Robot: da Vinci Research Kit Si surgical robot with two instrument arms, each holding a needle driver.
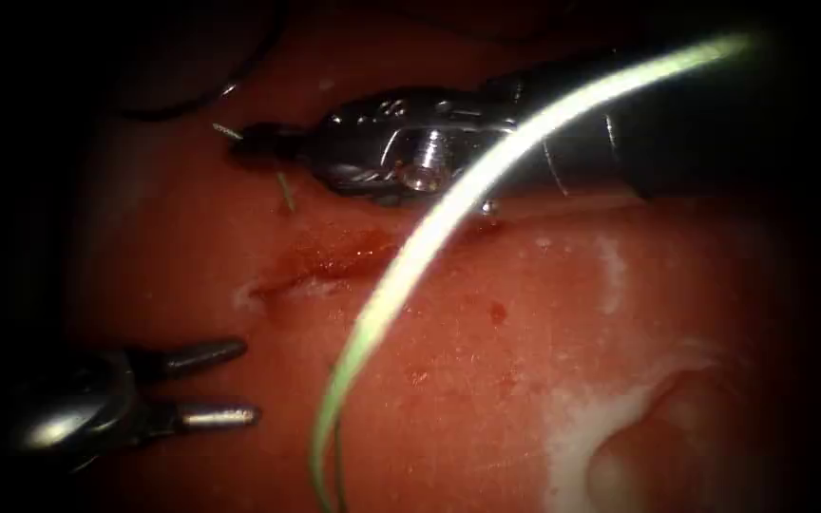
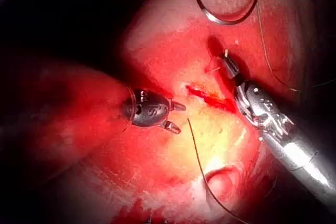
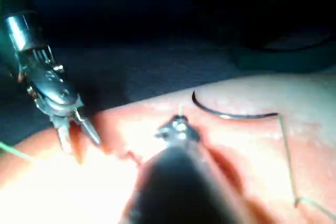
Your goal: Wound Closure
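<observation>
The cut point(image 1: 325, 261) runs slanted across the tissue point(image 1: 525, 361), wet with red fluid. My right tool point(image 1: 258, 142) reaches in above it, jaws shut on a short thread end point(image 1: 226, 131) just past the cut's left end; the same thread runs from the jaws down to the tissue. My left tool point(image 1: 239, 385) hovers low on the left, jaws open and holding nothing. The curved needle point(image 2: 226, 18) lies free on the tissue beyond the right tool point(image 2: 227, 65), not in the tissue. Its thread point(image 3: 287, 156) trails from its tail. The needle point(image 3: 231, 114) also lies past my right jaws point(image 3: 178, 127).
A bright length of thread point(image 1: 429, 228) arcs close to the endoscope, crossing the right tool's shaft and the cut. Another strand point(image 2: 199, 166) curves over the pale tissue near a round hollow point(image 2: 220, 182). The left tool point(image 3: 73, 135) stands beside the cut.
</observation>
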